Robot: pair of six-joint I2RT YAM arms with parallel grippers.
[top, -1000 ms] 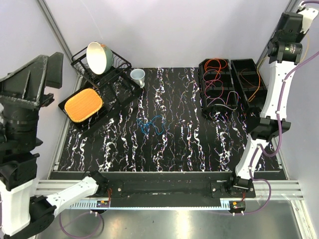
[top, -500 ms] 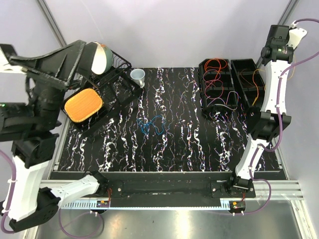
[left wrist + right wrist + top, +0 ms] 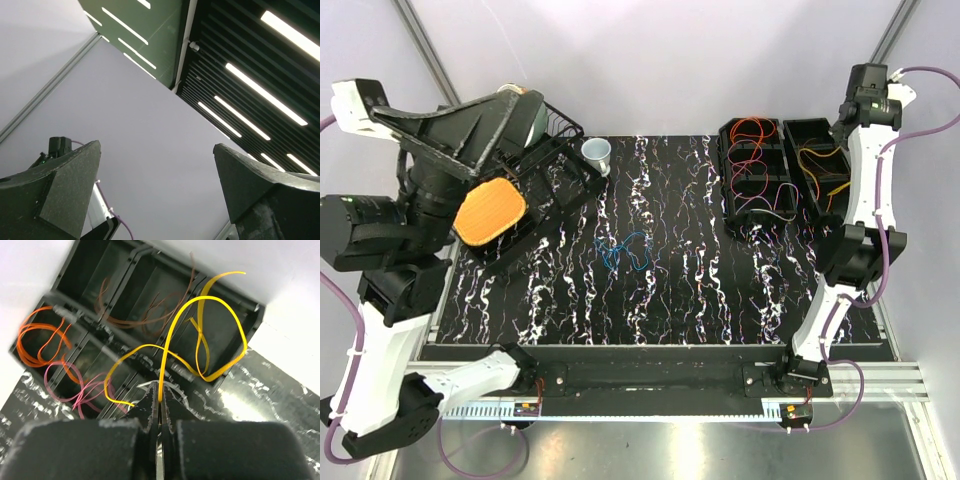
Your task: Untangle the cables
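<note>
Left end effector: jaws wide apart, empty, aimed at the ceiling.
Blue cable: loose tangle alone mid-worktop.
Bins: orange cable and pink cable inside.
Right end effector: pinching the yellow cable above the bins.
Risk: yellow loops may snag a bin wall, or slip the thin pinch.
Room: worktop centre open; back wall close behind the bins.

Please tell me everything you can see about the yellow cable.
The yellow cable is thin, flexible and glossy, like plastic. The shut right hand pinches one strand. Beyond the hand it curls into loose loops that cross themselves, seen over the black tray. Whether it touches the tray is unclear.
</note>
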